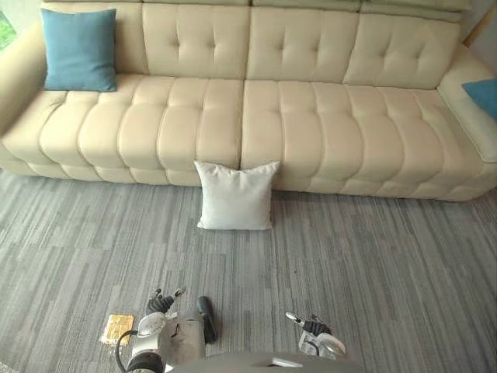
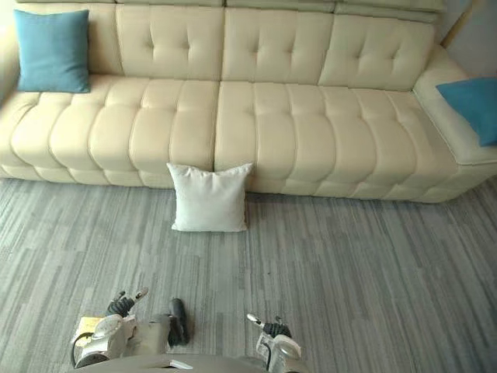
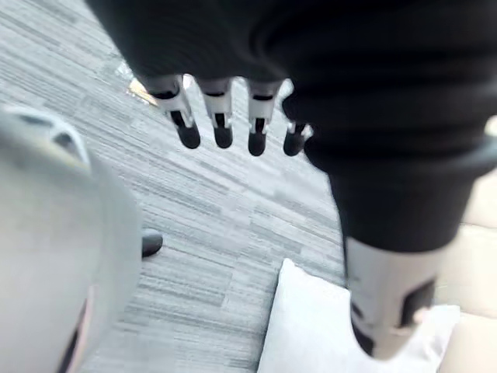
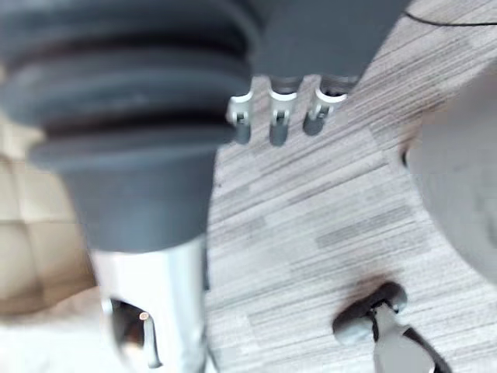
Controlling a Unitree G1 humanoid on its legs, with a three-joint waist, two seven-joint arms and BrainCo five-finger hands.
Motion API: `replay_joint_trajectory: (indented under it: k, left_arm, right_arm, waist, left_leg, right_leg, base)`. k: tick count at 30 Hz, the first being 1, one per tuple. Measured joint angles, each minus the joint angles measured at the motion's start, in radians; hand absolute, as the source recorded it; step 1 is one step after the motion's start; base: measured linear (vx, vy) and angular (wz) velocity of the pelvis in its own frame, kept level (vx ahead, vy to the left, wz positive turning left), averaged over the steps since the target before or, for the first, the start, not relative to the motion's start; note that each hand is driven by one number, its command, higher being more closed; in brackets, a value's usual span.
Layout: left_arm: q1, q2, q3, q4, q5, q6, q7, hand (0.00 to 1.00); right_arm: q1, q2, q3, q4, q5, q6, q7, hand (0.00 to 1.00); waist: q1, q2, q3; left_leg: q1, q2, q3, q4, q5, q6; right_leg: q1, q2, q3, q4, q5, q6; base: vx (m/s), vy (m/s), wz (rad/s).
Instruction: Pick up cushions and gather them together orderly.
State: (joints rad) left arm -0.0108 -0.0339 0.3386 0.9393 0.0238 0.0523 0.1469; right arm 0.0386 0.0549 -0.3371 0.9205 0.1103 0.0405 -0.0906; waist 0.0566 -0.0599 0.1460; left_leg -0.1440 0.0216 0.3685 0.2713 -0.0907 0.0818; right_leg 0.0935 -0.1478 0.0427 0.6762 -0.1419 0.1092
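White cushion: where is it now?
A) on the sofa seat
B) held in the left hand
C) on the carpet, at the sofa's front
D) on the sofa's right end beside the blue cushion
C: the white cushion stands upright on the grey carpet, its top edge against the front of the cream sofa.

We have bare carpet (image 1: 373, 272) from the left hand (image 1: 161, 301) and right hand (image 1: 311, 325) up to the white cushion (image 1: 235, 194); the sofa (image 1: 311, 132) stands right behind it, closing that side; its seat lies open between the left blue cushion (image 1: 78, 49) and the right blue cushion (image 1: 485, 95).
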Motion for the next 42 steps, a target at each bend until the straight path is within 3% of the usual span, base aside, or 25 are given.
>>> replay_joint_trajectory:
  k: [1, 3, 6, 8, 9, 10, 11, 12, 13, 14, 15, 17, 19, 22, 24, 25, 28, 31, 32, 33, 34, 38, 42]
  left_arm:
    - [0.001, 0.009, -0.007, 0.02, 0.0, 0.007, 0.0, 0.0]
    - [0.004, 0.017, -0.027, 0.034, 0.0, 0.009, 0.0, 0.0]
    - [0.004, 0.021, -0.025, 0.035, -0.001, 0.015, 0.001, 0.0]
    - [0.006, 0.02, -0.023, 0.042, -0.001, 0.017, 0.001, 0.0]
    - [0.003, 0.012, -0.005, 0.049, -0.001, 0.017, 0.001, 0.0]
    - [-0.001, 0.011, -0.003, 0.056, -0.001, 0.017, 0.0, 0.0]
    - [-0.004, 0.003, 0.005, 0.059, -0.001, 0.017, -0.001, 0.0]
    - [-0.01, -0.015, 0.017, 0.062, 0.001, 0.016, -0.003, 0.0]
    - [-0.013, -0.02, 0.019, 0.062, 0.001, 0.016, -0.005, 0.0]
    - [-0.014, -0.026, 0.024, 0.063, 0.002, 0.015, -0.009, 0.0]
    - [-0.013, -0.032, 0.026, 0.065, 0.007, 0.014, -0.012, 0.0]
    - [-0.007, -0.058, 0.005, 0.104, 0.02, 0.016, -0.026, 0.0]
    - [-0.005, -0.057, -0.017, 0.103, 0.021, 0.019, -0.04, 0.0]
    - [-0.002, -0.057, -0.015, 0.08, 0.021, 0.024, -0.046, 0.0]
    - [0.0, -0.055, 0.007, 0.051, 0.02, 0.025, -0.044, 0.0]
    - [0.005, -0.055, 0.01, 0.049, 0.019, 0.025, -0.044, 0.0]
    - [0.007, -0.054, 0.012, 0.039, 0.018, 0.025, -0.042, 0.0]
    - [0.007, -0.055, 0.012, 0.031, 0.018, 0.025, -0.038, 0.0]
    - [0.007, -0.055, 0.012, 0.031, 0.019, 0.025, -0.037, 0.0]
    - [0.006, -0.058, 0.011, 0.035, 0.019, 0.025, -0.037, 0.0]
    - [0.008, -0.053, 0.014, 0.041, 0.019, 0.024, -0.033, 0.0]
    - [0.006, -0.031, 0.015, 0.036, 0.019, 0.023, -0.023, 0.0]
    - [0.009, -0.024, 0.026, 0.061, 0.02, 0.024, -0.023, 0.0]
  right_arm:
    - [-0.002, 0.004, 0.004, -0.005, 0.0, -0.006, 0.001, 0.0]
    - [-0.002, 0.006, 0.015, -0.022, 0.0, -0.016, 0.003, 0.0]
    - [-0.003, 0.008, 0.012, -0.045, 0.0, -0.017, 0.004, 0.0]
    - [-0.003, 0.004, -0.001, -0.05, 0.0, -0.02, 0.004, 0.0]
    - [-0.003, 0.001, -0.003, -0.04, 0.0, -0.023, 0.004, 0.0]
    - [-0.004, -0.01, -0.01, -0.037, 0.0, -0.022, 0.004, 0.0]
    - [-0.003, -0.016, -0.016, -0.036, 0.0, -0.023, 0.004, 0.0]
    - [-0.006, -0.019, -0.022, -0.035, 0.0, -0.023, 0.003, 0.0]
    - [-0.001, -0.025, -0.025, -0.029, 0.0, -0.022, 0.003, 0.0]
    - [0.01, -0.031, -0.03, -0.014, 0.0, -0.018, 0.003, 0.0]
    - [0.017, -0.038, -0.042, -0.008, 0.016, -0.015, 0.004, 0.0]
    - [0.023, -0.069, -0.035, -0.007, 0.008, -0.016, 0.003, 0.0]
    - [0.011, -0.073, -0.022, -0.001, 0.001, -0.016, 0.005, 0.0]
    - [0.018, -0.074, -0.017, 0.0, 0.0, -0.01, 0.004, 0.0]
    - [0.017, -0.074, -0.011, 0.001, 0.0, -0.01, 0.003, 0.0]
    - [0.018, -0.075, -0.01, 0.002, 0.0, -0.009, 0.003, 0.0]
    - [0.017, -0.074, -0.008, 0.012, 0.001, 0.004, 0.001, 0.0]
    - [0.021, -0.075, -0.009, 0.012, 0.002, 0.006, -0.002, 0.0]
    - [0.022, -0.075, -0.008, 0.012, 0.001, 0.006, -0.002, 0.0]
    - [0.028, -0.08, -0.003, 0.009, 0.001, 0.006, -0.003, 0.0]
    - [0.028, -0.083, 0.019, 0.01, 0.0, 0.007, -0.005, 0.0]
    - [0.029, -0.064, 0.022, 0.021, 0.001, 0.007, -0.004, 0.0]
    - [0.029, -0.066, 0.042, 0.039, 0.0, 0.004, -0.004, 0.0]
  waist:
    - [-0.005, 0.001, 0.0]
    - [-0.007, 0.012, 0.006]
    - [-0.012, 0.005, 0.005]
    - [-0.027, 0.006, 0.006]
    - [-0.032, 0.009, 0.006]
    - [-0.032, 0.011, 0.008]
    - [-0.033, 0.018, 0.008]
    - [-0.037, 0.031, 0.007]
    - [-0.04, 0.031, 0.007]
    - [-0.044, 0.03, 0.007]
    - [-0.048, 0.027, 0.004]
    - [-0.066, 0.076, -0.007]
    - [-0.071, 0.094, -0.007]
    - [-0.07, 0.104, -0.013]
    - [-0.064, 0.107, -0.012]
    - [-0.062, 0.107, -0.011]
    - [-0.056, 0.095, -0.003]
    - [-0.05, 0.093, -0.002]
    - [-0.051, 0.093, -0.002]
    - [-0.053, 0.103, -0.003]
    - [-0.051, 0.11, -0.006]
    - [-0.047, 0.057, -0.015]
    - [-0.056, 0.054, -0.027]
  left_leg:
    - [0.053, -0.012, 0.0, -0.012, -0.016, -0.004]
    - [0.122, -0.017, 0.005, -0.038, -0.029, -0.012]
    - [0.228, -0.024, -0.001, -0.122, -0.063, -0.015]
    - [0.269, -0.016, -0.011, -0.135, -0.088, -0.03]
    - [0.308, -0.006, -0.016, -0.148, -0.1, -0.037]
    - [0.325, 0.0, -0.018, -0.154, -0.108, -0.045]
    - [0.335, 0.013, -0.022, -0.154, -0.121, -0.061]
    - [0.348, 0.033, -0.038, -0.155, -0.141, -0.088]
    - [0.359, 0.035, -0.048, -0.161, -0.151, -0.099]
    - [0.381, 0.033, -0.068, -0.172, -0.16, -0.113]
    - [0.411, 0.037, -0.091, -0.176, -0.179, -0.126]
    - [0.447, 0.081, -0.146, -0.157, -0.194, -0.125]
    - [0.414, 0.114, -0.201, -0.024, -0.183, -0.145]
    - [0.296, 0.14, -0.265, 0.288, -0.123, -0.246]
    - [0.184, 0.164, -0.231, 0.552, -0.11, -0.269]
    - [0.174, 0.175, -0.213, 0.578, -0.112, -0.266]
    - [0.144, 0.217, -0.118, 0.557, -0.158, -0.187]
    - [0.104, 0.215, -0.085, 0.348, -0.177, -0.158]
    - [0.096, 0.213, -0.085, 0.275, -0.165, -0.156]
    - [0.087, 0.213, -0.091, 0.164, -0.065, -0.14]
    - [0.093, 0.187, -0.118, 0.126, -0.076, -0.195]
    - [0.099, 0.127, -0.09, 0.065, -0.079, -0.182]
    - [0.133, 0.096, -0.06, 0.005, -0.062, -0.164]
  right_leg:
    - [-0.068, -0.007, 0.008, 0.178, 0.01, 0.018]
    - [-0.179, -0.015, -0.006, 0.35, 0.009, 0.017]
    - [-0.345, -0.025, -0.061, 0.421, -0.027, -0.009]
    - [-0.388, -0.013, -0.109, 0.332, -0.067, -0.022]
    - [-0.394, 0.008, -0.158, 0.185, -0.094, -0.055]
    - [-0.397, 0.019, -0.177, 0.106, -0.097, -0.063]
    - [-0.404, 0.045, -0.193, 0.0, -0.089, -0.075]
    - [-0.407, 0.085, -0.182, -0.194, -0.04, -0.08]
    - [-0.401, 0.09, -0.171, -0.261, -0.015, -0.079]
    - [-0.395, 0.095, -0.145, -0.318, 0.017, -0.081]
    - [-0.38, 0.099, -0.138, -0.304, 0.091, -0.102]
    - [-0.37, 0.116, -0.193, -0.219, 0.022, -0.136]
    - [-0.33, 0.123, -0.24, -0.201, -0.022, -0.158]
    - [-0.227, 0.145, -0.27, -0.274, -0.048, -0.171]
    - [-0.156, 0.166, -0.266, -0.338, -0.052, -0.179]
    - [-0.14, 0.17, -0.261, -0.349, -0.053, -0.181]
    - [-0.054, 0.165, -0.23, -0.398, -0.055, -0.183]
    - [-0.023, 0.127, -0.186, -0.405, -0.053, -0.166]
    - [-0.023, 0.118, -0.179, -0.4, -0.059, -0.144]
    - [-0.031, 0.117, -0.164, -0.381, -0.073, -0.113]
    - [-0.054, 0.111, -0.133, -0.346, -0.098, -0.08]
    - [-0.093, 0.052, -0.104, -0.358, -0.083, -0.048]
    - [-0.085, 0.032, -0.078, -0.41, -0.05, -0.026]
  base:
    - [0.39, 0.222, 0.05]
    - [0.27, 0.125, 0.02]
    - [0.23, 0.028, -0.05]
    - [0.21, -0.106, 0.07]
    - [0.21, -0.146, 0.08]
    - [0.27, -0.177, 0.06]
    - [0.32, -0.193, 0.15]
    - [0.34, -0.2, 0.27]
    - [0.43, -0.231, 0.43]
    - [0.52, -0.272, 0.48]
    - [0.65, -0.339, 0.63]
    - [0.53, -0.264, 0.63]
    - [0.51, -0.264, 0.53]
    - [0.44, -0.193, 0.44]
    - [0.32, -0.091, -0.05]
    - [0.3, -0.036, -0.23]
    - [0.2, 0.051, -0.3]
    - [0.14, 0.171, -0.39]
    - [0.09, 0.243, -0.27]
    - [0.09, 0.299, -0.3]
    - [0.06, 0.258, -0.19]
    - [0.0, 0.22, -0.08]
    - [-0.03, 0.11, -0.19]
